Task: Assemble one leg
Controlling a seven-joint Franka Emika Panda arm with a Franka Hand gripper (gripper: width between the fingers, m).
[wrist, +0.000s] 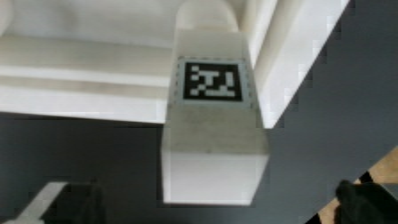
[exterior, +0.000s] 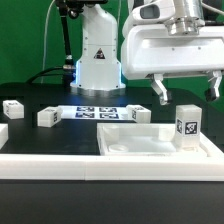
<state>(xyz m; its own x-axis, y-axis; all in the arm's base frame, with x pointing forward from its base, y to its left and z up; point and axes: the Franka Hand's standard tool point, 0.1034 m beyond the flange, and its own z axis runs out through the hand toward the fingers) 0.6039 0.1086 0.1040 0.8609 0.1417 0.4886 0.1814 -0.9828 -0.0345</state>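
A leg (exterior: 187, 123), a white post with a black-and-white tag, stands upright at the corner of the white tray-like part (exterior: 125, 145) on the exterior view's right. My gripper (exterior: 187, 93) is open just above it, one finger to each side, touching nothing. In the wrist view the leg (wrist: 214, 140) runs between my fingers (wrist: 61, 205), and its tag (wrist: 214, 80) faces the camera. The tray-like part (wrist: 89, 70) lies behind it. I cannot tell whether the leg is fixed to the tray-like part.
Three more legs lie on the black table: one at the far left (exterior: 12, 108), one (exterior: 47, 116) beside the marker board (exterior: 90, 110), and one (exterior: 140, 113) behind the tray-like part. The robot base (exterior: 98, 60) stands at the back. A white ledge (exterior: 100, 165) runs along the front.
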